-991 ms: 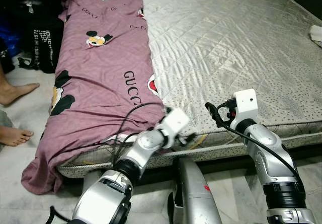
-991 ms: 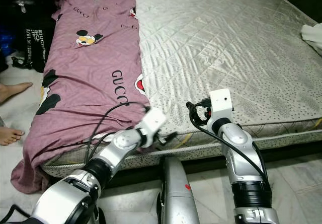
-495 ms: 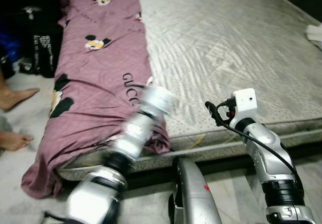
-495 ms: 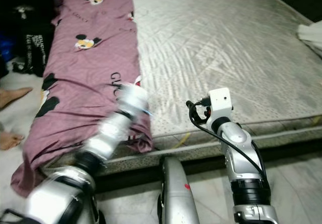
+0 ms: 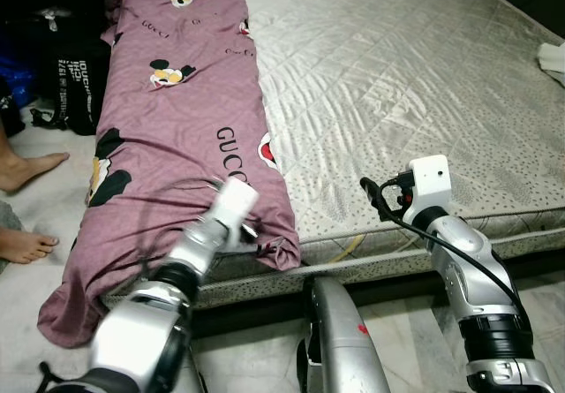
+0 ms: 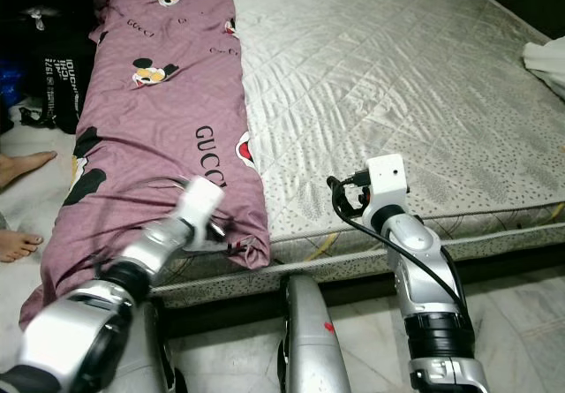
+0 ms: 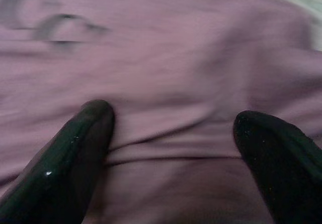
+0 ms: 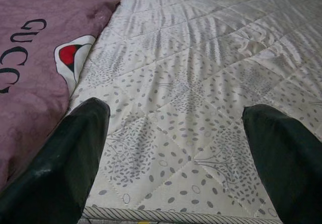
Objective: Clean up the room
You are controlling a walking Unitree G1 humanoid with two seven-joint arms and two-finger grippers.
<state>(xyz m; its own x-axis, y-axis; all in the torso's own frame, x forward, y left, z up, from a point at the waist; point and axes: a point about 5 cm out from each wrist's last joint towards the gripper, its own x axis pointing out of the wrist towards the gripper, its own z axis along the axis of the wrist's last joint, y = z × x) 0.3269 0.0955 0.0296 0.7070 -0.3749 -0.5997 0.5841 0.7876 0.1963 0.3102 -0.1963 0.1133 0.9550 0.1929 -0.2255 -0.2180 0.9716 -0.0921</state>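
While spread wide, left gripper (image 7: 173, 133) fingers (image 7: 83, 138) move above purple sheet (image 5: 177, 128) | right gripper (image 8: 176, 148) wide open above mattress (image 5: 397, 84)

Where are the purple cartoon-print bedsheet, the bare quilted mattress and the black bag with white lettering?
purple cartoon-print bedsheet (image 5: 181, 102), left eye view, middle of the fabric.
bare quilted mattress (image 5: 397, 75), left eye view, open quilted top.
black bag with white lettering (image 5: 81, 75), left eye view, its printed front.

Sheet (image 5: 177, 119) on mattress's (image 5: 397, 84) left side.
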